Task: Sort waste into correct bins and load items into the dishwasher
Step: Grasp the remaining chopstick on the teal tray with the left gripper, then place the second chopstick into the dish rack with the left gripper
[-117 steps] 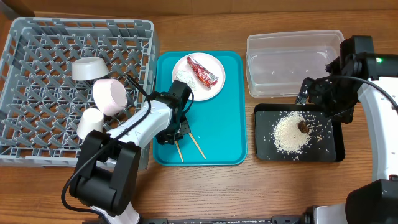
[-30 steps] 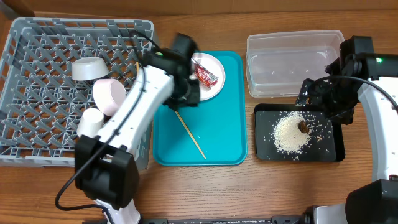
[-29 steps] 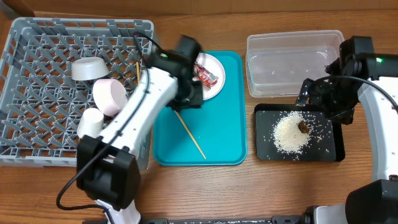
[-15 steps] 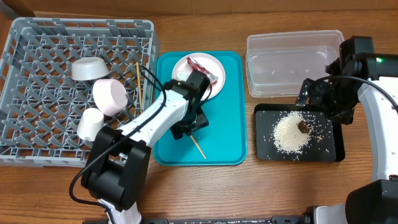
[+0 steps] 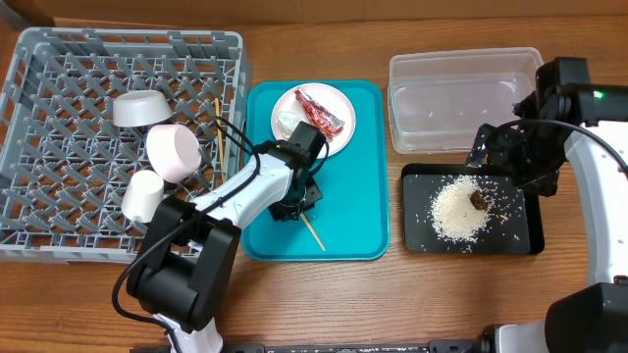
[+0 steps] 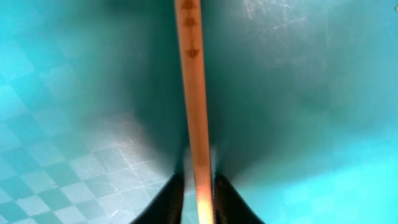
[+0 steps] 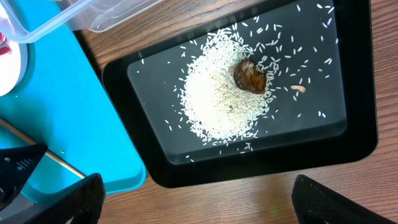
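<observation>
My left gripper (image 6: 200, 202) is down on the teal tray (image 5: 348, 206), closing on a wooden chopstick (image 6: 193, 93) that runs between its fingers (image 6: 231, 200). The chopstick's free end (image 5: 314, 235) sticks out toward the tray's front. Another chopstick (image 5: 218, 123) lies in the grey dishwasher rack (image 5: 59, 69), along with the grey bowl (image 5: 140, 108), pink bowl (image 5: 174, 152) and white cup (image 5: 142, 194). On the white plate (image 5: 334, 98) sit a red wrapper (image 5: 319, 113) and a white paper wad (image 5: 287, 123). My right gripper (image 7: 198, 180) hangs open above the black tray (image 7: 360, 130), which holds rice (image 7: 217, 99) and a brown lump (image 7: 250, 76).
The clear tub (image 5: 461, 98) stands behind the black tray, against the right arm. The teal tray lies between the rack and the two bins. Bare wooden table runs along the front edge.
The left arm swung from the rack's right edge, where one chopstick now lies, down onto the teal tray, and its jaws are closing on the other chopstick. The right arm stayed still.
</observation>
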`<state>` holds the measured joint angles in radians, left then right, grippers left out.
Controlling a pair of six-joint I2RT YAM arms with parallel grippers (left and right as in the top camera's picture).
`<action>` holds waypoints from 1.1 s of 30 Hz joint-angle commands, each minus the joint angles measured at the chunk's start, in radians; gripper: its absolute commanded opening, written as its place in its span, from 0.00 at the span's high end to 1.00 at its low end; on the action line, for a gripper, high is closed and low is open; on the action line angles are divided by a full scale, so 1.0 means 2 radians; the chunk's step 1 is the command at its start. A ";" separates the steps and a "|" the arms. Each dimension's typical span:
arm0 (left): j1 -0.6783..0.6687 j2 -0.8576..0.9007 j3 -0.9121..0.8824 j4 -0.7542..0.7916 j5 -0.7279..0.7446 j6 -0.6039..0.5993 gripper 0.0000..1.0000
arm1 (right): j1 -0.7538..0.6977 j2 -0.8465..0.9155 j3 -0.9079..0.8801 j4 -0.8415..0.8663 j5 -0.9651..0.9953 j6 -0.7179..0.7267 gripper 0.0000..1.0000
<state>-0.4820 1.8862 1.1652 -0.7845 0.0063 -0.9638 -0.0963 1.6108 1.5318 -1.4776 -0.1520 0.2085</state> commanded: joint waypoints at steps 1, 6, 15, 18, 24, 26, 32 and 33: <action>0.003 0.006 -0.011 0.002 -0.002 -0.001 0.88 | 0.001 -0.016 0.014 0.001 0.003 -0.002 0.02; 0.006 0.006 -0.008 0.001 0.018 -0.001 0.96 | 0.001 -0.016 0.014 0.001 0.003 -0.002 0.02; 0.020 -0.014 0.056 -0.059 0.015 0.044 0.96 | 0.001 -0.016 0.014 0.001 0.003 -0.002 0.02; 0.023 -0.031 0.097 -0.092 0.000 0.090 0.96 | 0.001 -0.016 0.014 0.001 0.003 -0.002 0.02; 0.044 -0.065 0.192 -0.154 -0.045 0.175 0.96 | 0.001 -0.016 0.014 0.002 0.003 -0.002 0.02; 0.059 -0.071 0.217 -0.159 -0.055 0.214 0.96 | 0.001 -0.016 0.014 0.002 0.003 -0.002 0.02; 0.118 -0.074 0.257 -0.147 -0.075 0.374 0.96 | 0.001 -0.016 0.014 0.003 0.003 -0.002 0.02; 0.130 -0.074 0.257 -0.146 -0.076 0.390 0.96 | 0.001 -0.016 0.014 0.003 0.003 -0.002 0.02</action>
<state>-0.2749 1.7500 1.6638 -1.0767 -0.0952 -0.3931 -0.0963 1.6108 1.5318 -1.4769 -0.1520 0.2085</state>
